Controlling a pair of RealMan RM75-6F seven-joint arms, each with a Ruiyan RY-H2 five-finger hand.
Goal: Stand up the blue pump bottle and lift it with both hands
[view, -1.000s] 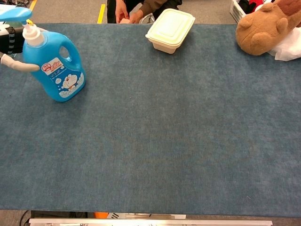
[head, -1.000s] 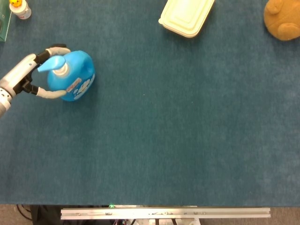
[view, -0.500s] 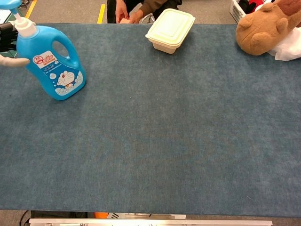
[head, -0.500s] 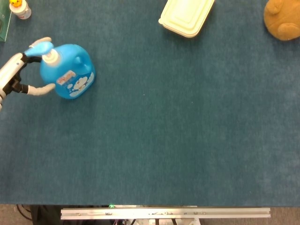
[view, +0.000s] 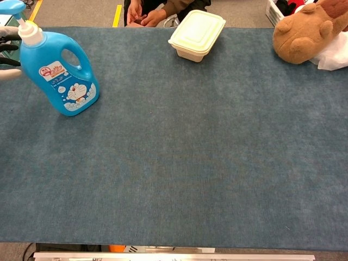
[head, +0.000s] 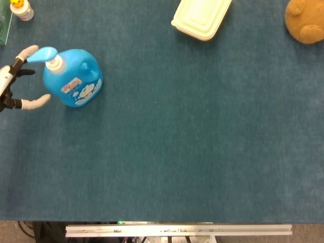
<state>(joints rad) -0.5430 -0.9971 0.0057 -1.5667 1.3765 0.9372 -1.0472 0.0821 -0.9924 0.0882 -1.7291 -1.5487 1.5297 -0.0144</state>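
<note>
Head view: your left hand (head: 15, 81) sits at the far left edge of the blue cloth-covered worktop (head: 192, 142), white-tipped fingers (head: 35, 103) spread wide, holding nothing. One finger reaches up near the pump spout, another points at the bottle's lower side; neither clearly touches. The blue plastic pump bottle with a cartoon label (head: 73, 77) stands upright just right of that hand, spout aimed left toward it, handle side facing right. At the top left corner there's a small white bottle with a yellow cap (head: 20, 9) and, beside it, a sliver of a green-edged object (head: 4, 25), too cropped to identify. A cream lidded plastic food box (head: 201, 17) lies at the top centre, well apart from the pump bottle. A brown plush toy (head: 305, 20) sits at the top right corner. Your right hand doesn't show.

Chest view: same bottle (view: 57, 70) upright on the worktop (view: 190, 163) at far left, label facing the camera, base flat on the cloth. Only the fingertips (view: 7, 73) of your left hand poke in at the left edge, apart from each other and just beside the bottle's shoulder; contact can't be told. Food box (view: 197, 35) at the back edge, centre. Plush toy (view: 304, 33) at back right, resting against a white plastic bag (view: 333, 56). A person's hands (view: 142, 12) show behind the far edge.
</note>
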